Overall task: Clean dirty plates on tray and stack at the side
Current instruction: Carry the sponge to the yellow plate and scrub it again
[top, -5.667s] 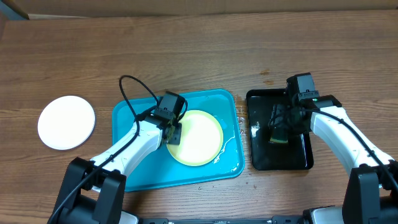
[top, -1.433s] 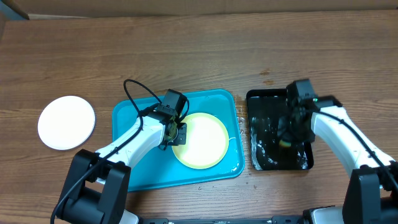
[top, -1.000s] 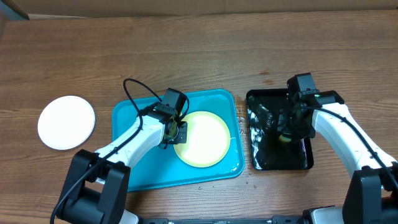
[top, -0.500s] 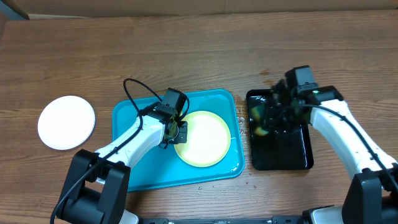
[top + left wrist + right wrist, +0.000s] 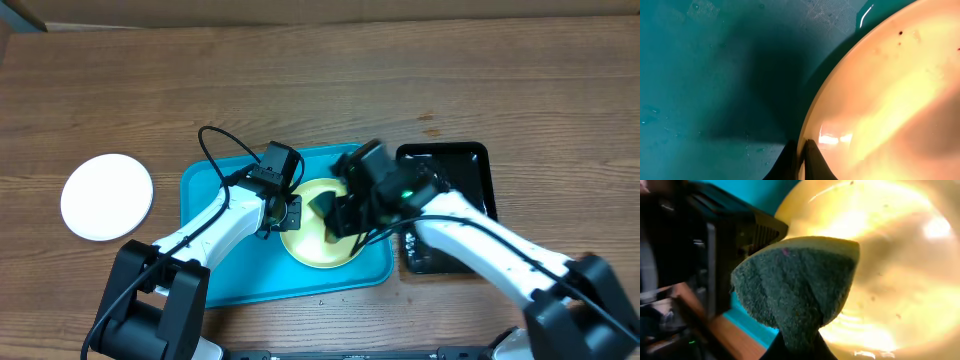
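Note:
A pale yellow-green plate (image 5: 322,243) with small dark specks lies in the turquoise tray (image 5: 215,265). My left gripper (image 5: 283,215) is shut on the plate's left rim; in the left wrist view its jaws (image 5: 802,146) pinch the edge of the plate (image 5: 890,90) above the tray (image 5: 705,75). My right gripper (image 5: 338,212) is shut on a green-and-yellow sponge (image 5: 322,205) and holds it over the plate. The right wrist view shows the sponge (image 5: 800,285) in front of the plate (image 5: 895,255). A white plate (image 5: 107,196) lies on the table at the far left.
A glossy black tray (image 5: 462,165) sits right of the turquoise tray, partly under my right arm. A cardboard edge runs along the back of the wooden table (image 5: 330,80). The left arm's cable (image 5: 215,140) loops above the tray's left half.
My right arm has swung left from the black tray to over the yellow-green plate, carrying the sponge. The left gripper has closed on the plate's rim.

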`<action>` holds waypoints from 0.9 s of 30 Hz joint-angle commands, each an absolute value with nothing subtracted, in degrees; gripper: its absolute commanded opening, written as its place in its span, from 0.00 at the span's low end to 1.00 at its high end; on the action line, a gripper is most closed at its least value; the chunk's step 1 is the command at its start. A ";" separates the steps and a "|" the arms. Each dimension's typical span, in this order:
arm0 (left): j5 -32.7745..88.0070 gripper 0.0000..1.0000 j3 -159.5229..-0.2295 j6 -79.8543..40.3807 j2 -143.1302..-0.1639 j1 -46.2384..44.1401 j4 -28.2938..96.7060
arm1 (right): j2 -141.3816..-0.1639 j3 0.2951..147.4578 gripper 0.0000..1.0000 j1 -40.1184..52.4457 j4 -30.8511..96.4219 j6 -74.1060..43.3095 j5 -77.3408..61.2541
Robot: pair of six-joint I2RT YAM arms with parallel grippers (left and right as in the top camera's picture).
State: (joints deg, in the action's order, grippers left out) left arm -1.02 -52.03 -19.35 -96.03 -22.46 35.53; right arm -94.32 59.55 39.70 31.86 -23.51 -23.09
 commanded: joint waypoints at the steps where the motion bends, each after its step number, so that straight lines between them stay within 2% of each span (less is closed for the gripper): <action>1: -1.89 0.04 -51.35 -19.27 -97.73 -22.50 35.70 | -97.41 59.13 0.19 42.50 28.69 -25.78 -19.05; 5: -1.89 0.04 -51.35 -19.25 -97.73 -22.50 35.73 | -100.66 59.13 0.30 43.77 27.38 -25.78 -15.55; 6: -1.91 0.04 -51.35 -19.22 -97.73 -22.50 35.75 | -101.97 59.13 0.38 43.81 27.27 -25.78 -12.60; 8: -1.91 0.04 -51.35 -19.22 -97.73 -22.50 35.75 | -103.00 59.13 0.43 43.83 27.31 -25.78 -9.39; 13: -1.89 0.04 -51.35 -19.25 -97.73 -22.50 35.73 | -103.33 59.13 0.43 44.18 27.44 -25.80 -8.19; 17: -1.89 0.04 -51.35 -19.25 -97.73 -22.50 35.73 | -103.31 59.33 0.50 44.62 27.00 -29.23 -10.50; 27: -2.02 0.04 -51.35 -19.25 -97.73 -22.50 35.73 | -103.15 64.38 0.51 43.20 30.06 -30.30 -17.28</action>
State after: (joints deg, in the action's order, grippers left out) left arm -1.02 -52.03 -19.35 -96.03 -22.46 35.53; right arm -103.24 61.43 43.59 30.26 -29.71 -13.43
